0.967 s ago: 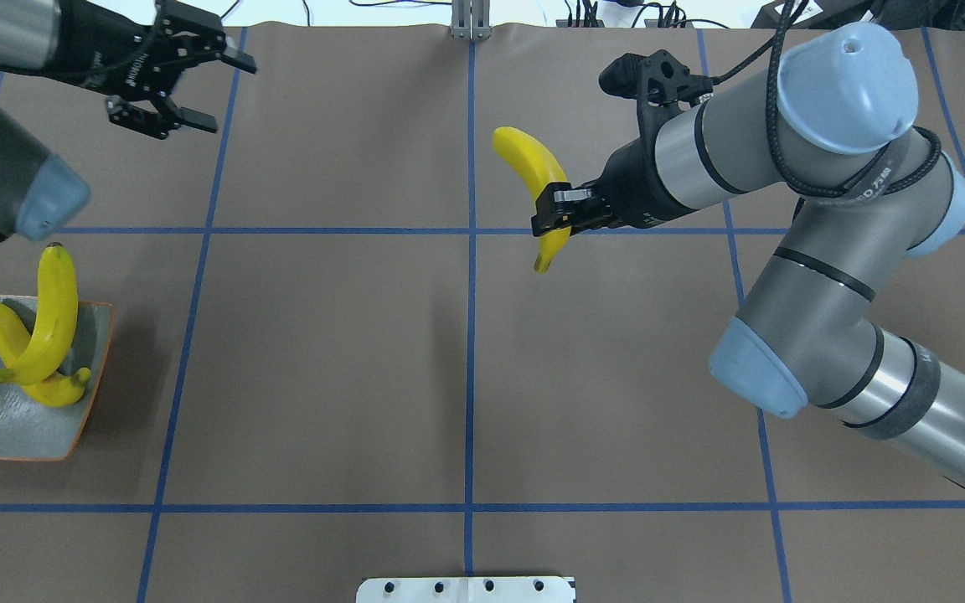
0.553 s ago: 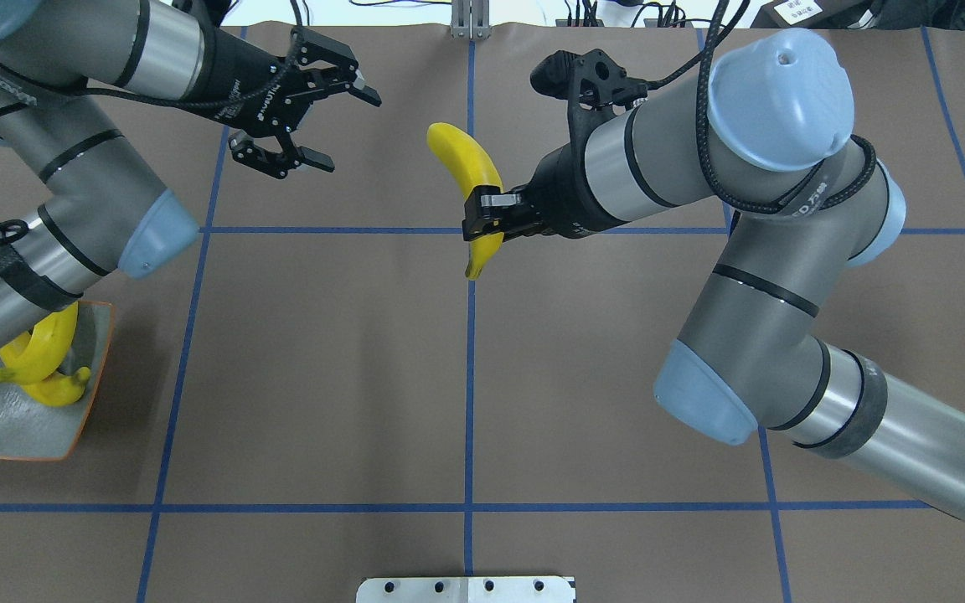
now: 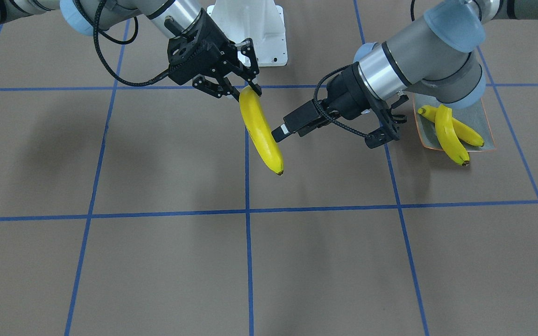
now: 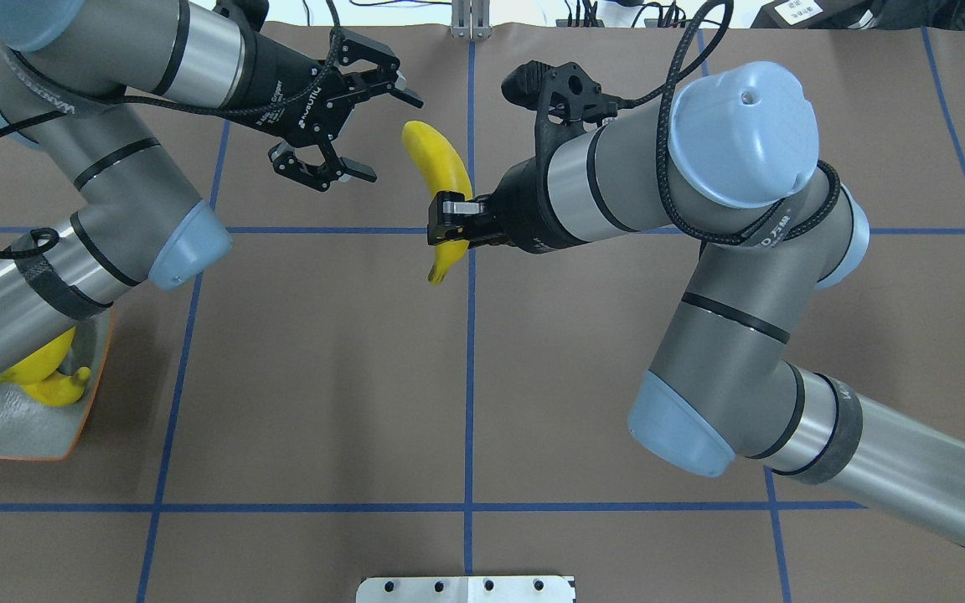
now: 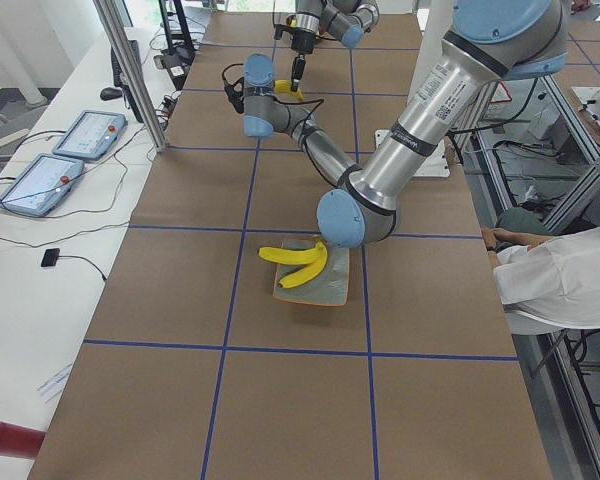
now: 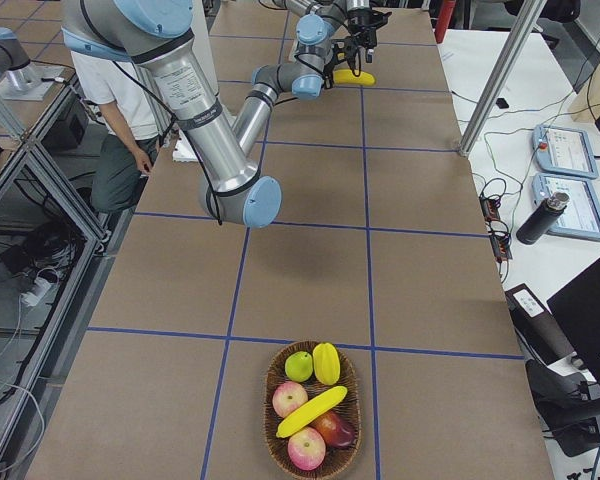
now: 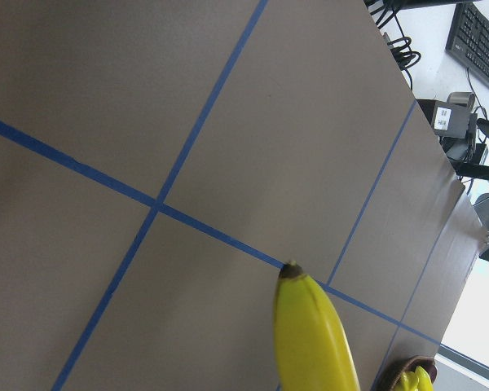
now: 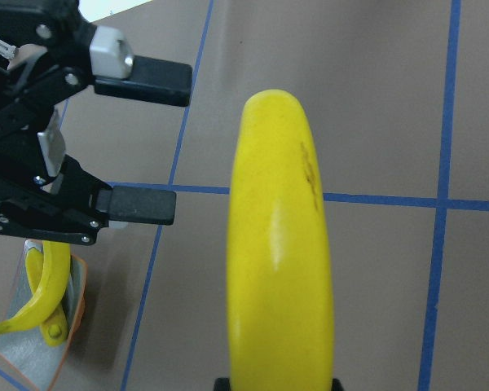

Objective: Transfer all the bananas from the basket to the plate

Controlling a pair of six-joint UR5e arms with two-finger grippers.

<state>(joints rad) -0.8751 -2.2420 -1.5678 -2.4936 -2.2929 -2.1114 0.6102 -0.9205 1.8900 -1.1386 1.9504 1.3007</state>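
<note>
My right gripper [image 4: 449, 219] is shut on a yellow banana [image 4: 436, 172] and holds it above the table's middle line; in the front view this banana [image 3: 262, 135] hangs tip down. My left gripper [image 4: 389, 138] is open, just left of the banana's far end, not touching it. Its fingers [image 8: 143, 204] show beside the banana [image 8: 277, 244] in the right wrist view. Two bananas [image 3: 451, 133] lie crossed on the plate [image 3: 484, 116], half hidden under my left arm in the overhead view. The basket [image 6: 268, 400] holds one more banana [image 6: 310, 410].
Apples and other fruit [image 6: 300, 365] fill the basket at the table's right end. A white mount [image 4: 466, 589] sits at the near edge. A person [image 5: 555, 285] is beside the table in the left side view.
My right arm carried the banana leftward across the middle line. My left arm swung right from the far left corner to beside the banana, gripper still open, and now covers part of the plate.
</note>
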